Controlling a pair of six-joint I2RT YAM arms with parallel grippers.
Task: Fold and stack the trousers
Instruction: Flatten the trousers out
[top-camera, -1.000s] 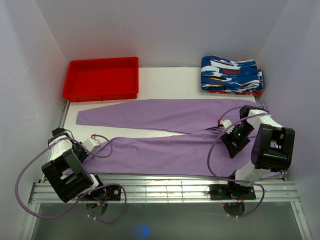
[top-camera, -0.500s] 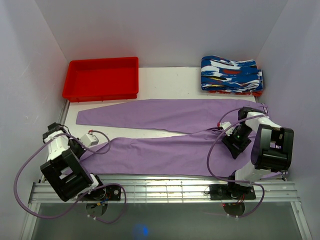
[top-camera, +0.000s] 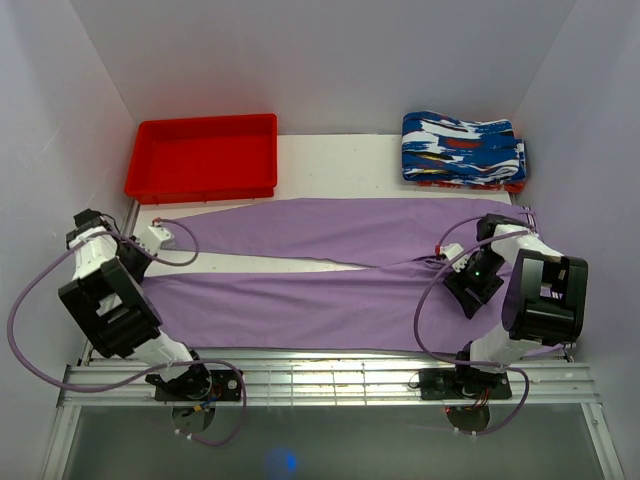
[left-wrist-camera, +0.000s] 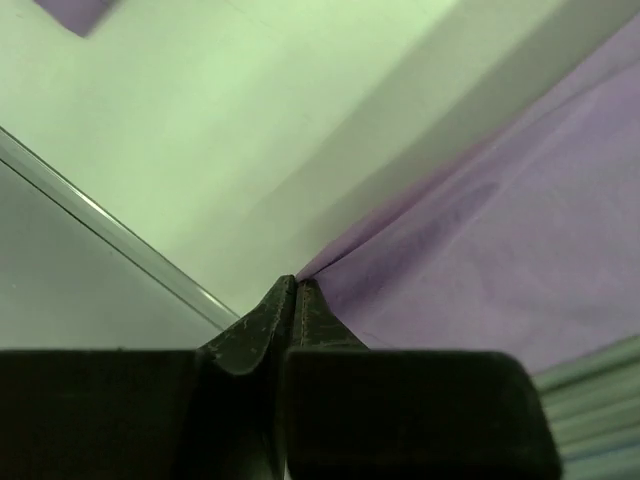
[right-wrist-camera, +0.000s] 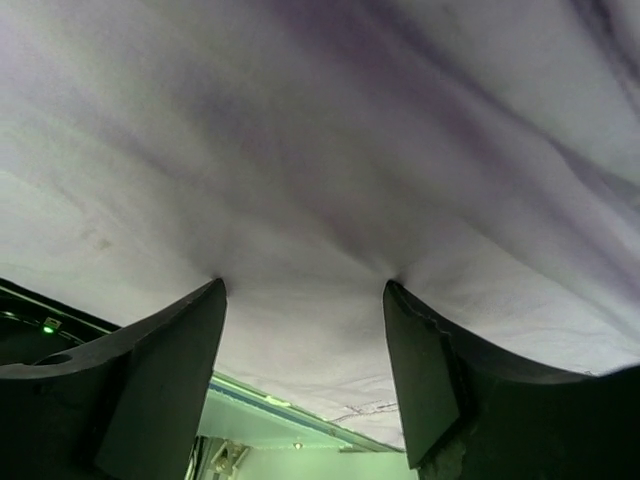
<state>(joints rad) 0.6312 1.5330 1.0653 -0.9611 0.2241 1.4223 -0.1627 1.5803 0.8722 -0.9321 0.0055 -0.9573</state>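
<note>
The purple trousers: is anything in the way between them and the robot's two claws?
Nothing visible. The left gripper is shut on an edge of the trousers at their leg end, and the open right gripper has its fingertips pressed onto the cloth near the waist.

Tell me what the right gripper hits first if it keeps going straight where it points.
The trousers: the right gripper is open and its fingertips seem to press into the purple cloth. What lies beneath is hidden.
</note>
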